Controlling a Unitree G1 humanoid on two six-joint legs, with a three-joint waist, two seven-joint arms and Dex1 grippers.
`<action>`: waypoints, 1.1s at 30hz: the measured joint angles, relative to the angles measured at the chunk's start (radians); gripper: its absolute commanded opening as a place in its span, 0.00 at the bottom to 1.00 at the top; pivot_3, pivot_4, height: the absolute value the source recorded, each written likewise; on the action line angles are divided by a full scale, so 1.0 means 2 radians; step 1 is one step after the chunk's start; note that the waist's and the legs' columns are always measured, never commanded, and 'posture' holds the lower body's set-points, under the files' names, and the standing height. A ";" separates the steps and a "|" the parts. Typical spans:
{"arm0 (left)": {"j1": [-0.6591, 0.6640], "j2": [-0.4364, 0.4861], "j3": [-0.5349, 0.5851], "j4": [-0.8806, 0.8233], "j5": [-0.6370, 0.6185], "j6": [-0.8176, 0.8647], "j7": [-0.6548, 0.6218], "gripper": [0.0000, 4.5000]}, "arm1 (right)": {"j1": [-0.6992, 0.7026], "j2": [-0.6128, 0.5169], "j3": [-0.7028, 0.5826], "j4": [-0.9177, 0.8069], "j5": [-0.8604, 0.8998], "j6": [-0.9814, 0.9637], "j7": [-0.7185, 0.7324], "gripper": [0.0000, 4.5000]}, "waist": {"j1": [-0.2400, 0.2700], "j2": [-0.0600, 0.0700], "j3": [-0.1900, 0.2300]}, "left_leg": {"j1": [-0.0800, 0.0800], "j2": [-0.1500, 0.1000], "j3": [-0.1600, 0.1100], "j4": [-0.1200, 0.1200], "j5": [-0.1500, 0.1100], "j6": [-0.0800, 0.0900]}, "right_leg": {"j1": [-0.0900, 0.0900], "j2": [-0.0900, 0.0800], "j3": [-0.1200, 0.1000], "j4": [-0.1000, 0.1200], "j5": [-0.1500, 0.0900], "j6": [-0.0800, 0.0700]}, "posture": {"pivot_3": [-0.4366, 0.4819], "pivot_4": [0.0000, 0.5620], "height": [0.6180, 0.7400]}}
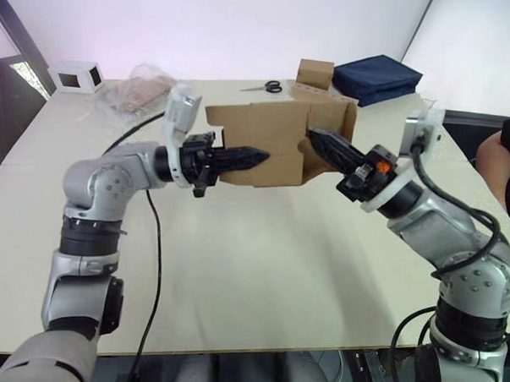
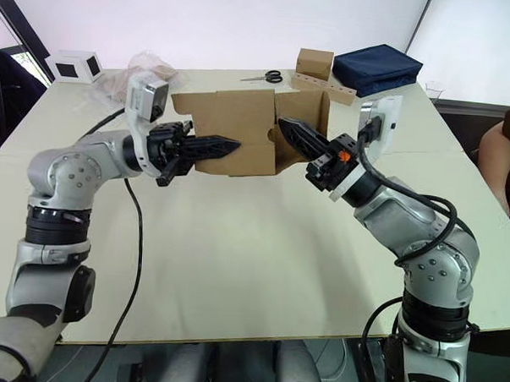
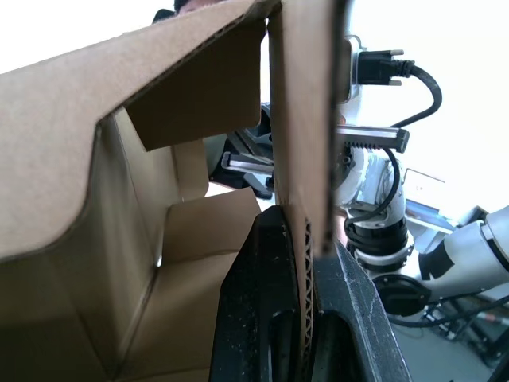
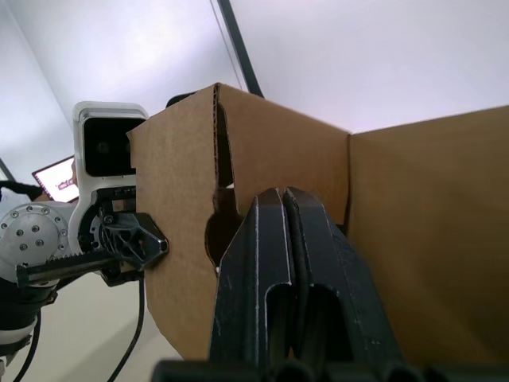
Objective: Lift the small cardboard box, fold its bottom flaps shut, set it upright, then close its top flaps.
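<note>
Left gripper (image 1: 255, 156) pinches box (image 1: 266, 132) wall, cardboard edge clamped between fingers. Right gripper (image 1: 315, 143) pressed together, tips against box's right end by flap (image 1: 332, 120). Box held in air above table (image 1: 235, 258), between both arms, open inside facing left wrist. Beyond: scissors (image 1: 268, 87), second brown box (image 1: 314, 73), navy bag (image 1: 378, 76), white box (image 1: 76, 76).

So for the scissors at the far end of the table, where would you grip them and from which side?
Take the scissors across the closed blades, near the pivot, coming straight down from above. They lie flat on the table, so there is no edge to reach from the side, and the looped handles are the bulkier end.
</note>
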 measured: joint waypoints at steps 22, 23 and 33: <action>0.035 -0.016 -0.005 -0.013 -0.005 -0.030 0.025 0.00 | 0.017 -0.029 0.012 0.000 -0.002 0.002 0.031 0.00 | 0.001 0.000 0.000 | 0.000 0.000 0.000 0.000 0.000 0.000 | 0.000 0.000 0.000 0.000 0.000 0.000 | 0.48 0.27 1.00; 0.035 -0.015 -0.005 -0.010 -0.006 -0.030 0.023 0.00 | 0.025 -0.041 0.006 0.000 0.004 0.005 0.036 0.00 | 0.002 0.000 0.000 | 0.000 0.000 0.000 0.000 0.000 0.001 | 0.000 0.000 0.000 0.000 0.000 0.000 | 0.48 0.27 1.00; 0.033 -0.008 0.002 0.010 -0.017 -0.027 0.010 0.00 | 0.183 -0.121 -0.107 -0.006 0.126 0.027 0.055 0.00 | 0.003 0.000 0.000 | 0.001 0.000 0.000 0.000 -0.001 0.001 | 0.001 0.000 0.000 -0.001 0.000 0.000 | 0.48 0.27 1.00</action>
